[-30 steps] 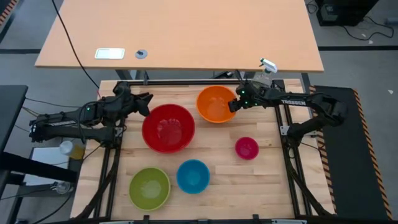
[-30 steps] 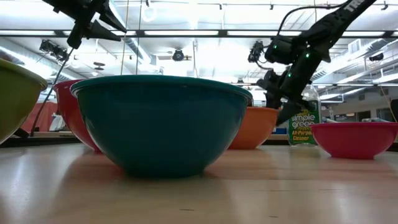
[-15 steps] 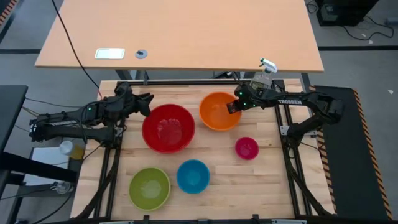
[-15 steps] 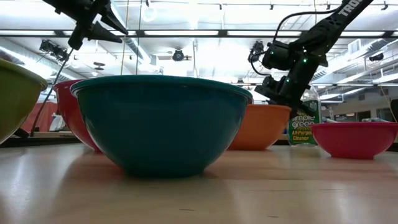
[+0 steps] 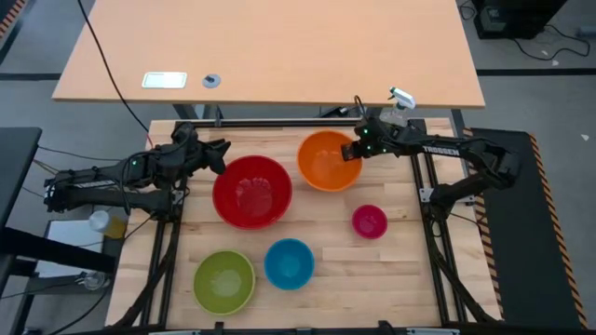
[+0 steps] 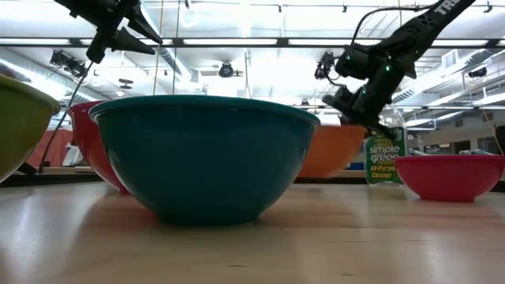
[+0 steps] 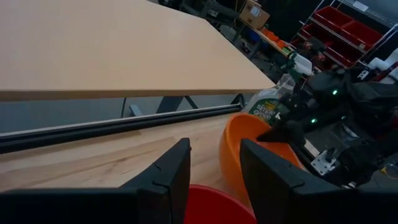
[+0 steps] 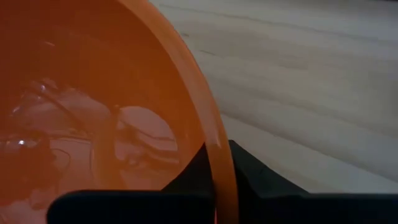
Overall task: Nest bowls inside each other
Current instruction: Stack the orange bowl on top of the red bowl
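The orange bowl (image 5: 326, 160) is at the far middle of the table, with my right gripper (image 5: 355, 152) shut on its right rim. In the low view the orange bowl (image 6: 331, 151) sits slightly raised. The red bowl (image 5: 251, 191) stands at the far middle, the pink bowl (image 5: 370, 221) at the right, and the blue bowl (image 5: 289, 263) and green bowl (image 5: 223, 281) near the front. My left gripper (image 5: 222, 149) hovers open above the table's far left, beside the red bowl. My right gripper pinches the orange bowl's rim (image 8: 219, 163) on the side toward the table's right edge, one finger (image 8: 194, 169) inside the bowl and one finger (image 8: 252, 173) outside. It comes slanting down from the right. The bowl looks lifted a little off the table.
A clear spray bottle (image 5: 399, 102) stands at the table's far right corner, just behind my right arm; in the low view the bottle (image 6: 385, 154) is right of the orange bowl. A light wooden desk (image 5: 270, 51) lies beyond the far edge.
My right gripper has shut on the orange bowl's right rim and risen a little. The bowl first slid slightly toward the near edge, then came up off the table.
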